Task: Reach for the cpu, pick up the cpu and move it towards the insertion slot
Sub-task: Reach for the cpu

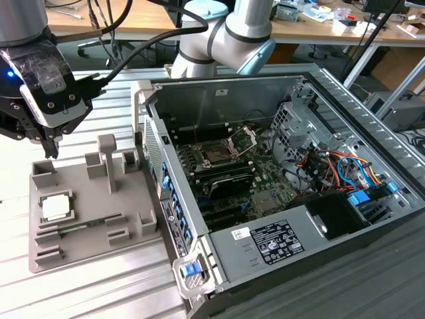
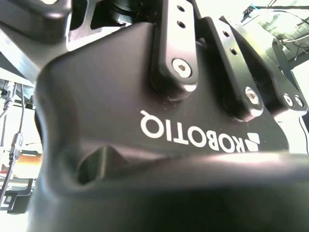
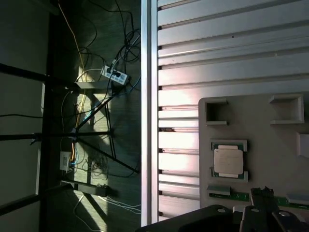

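Reaching with the gripper (image 1: 48,146), open or shut impossible to tell, from twelve o'clock of the cpu (image 1: 55,207); calls for centring overhead first

The exterior view looks down aslant from well back over my pincer (image 1: 48,145), the grey tray (image 1: 93,247) and the open computer case (image 1: 279,166). My first wrist view faces down on that same tray (image 3: 275,154) and its cpu (image 3: 228,161). My second wrist view sits hard against my pincer's body.

The arm (image 1: 229,36) bends over, its gripper (image 1: 45,141) hanging pointed downward.
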`<state>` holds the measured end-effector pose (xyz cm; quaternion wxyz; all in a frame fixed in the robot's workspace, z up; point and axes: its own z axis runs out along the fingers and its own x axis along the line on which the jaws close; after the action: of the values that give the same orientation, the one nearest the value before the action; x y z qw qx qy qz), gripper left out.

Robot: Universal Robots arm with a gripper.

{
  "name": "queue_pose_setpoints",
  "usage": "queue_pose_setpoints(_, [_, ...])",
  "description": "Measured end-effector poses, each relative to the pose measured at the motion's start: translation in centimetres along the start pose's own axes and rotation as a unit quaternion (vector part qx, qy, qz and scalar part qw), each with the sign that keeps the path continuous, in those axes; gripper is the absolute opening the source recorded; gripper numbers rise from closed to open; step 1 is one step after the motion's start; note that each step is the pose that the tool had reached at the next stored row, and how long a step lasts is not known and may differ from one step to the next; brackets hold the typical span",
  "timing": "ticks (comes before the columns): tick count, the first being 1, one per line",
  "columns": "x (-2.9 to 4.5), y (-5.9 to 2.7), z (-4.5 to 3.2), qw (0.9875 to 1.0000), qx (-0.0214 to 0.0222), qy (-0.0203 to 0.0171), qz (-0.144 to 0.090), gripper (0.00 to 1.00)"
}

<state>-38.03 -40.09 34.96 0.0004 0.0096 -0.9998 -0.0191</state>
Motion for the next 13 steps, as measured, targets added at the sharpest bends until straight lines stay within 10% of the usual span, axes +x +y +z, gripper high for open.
queue_pose_setpoints(13, [0.0, -0.01, 0.24, 1.0, 0.0, 0.0, 0.0, 0.11])
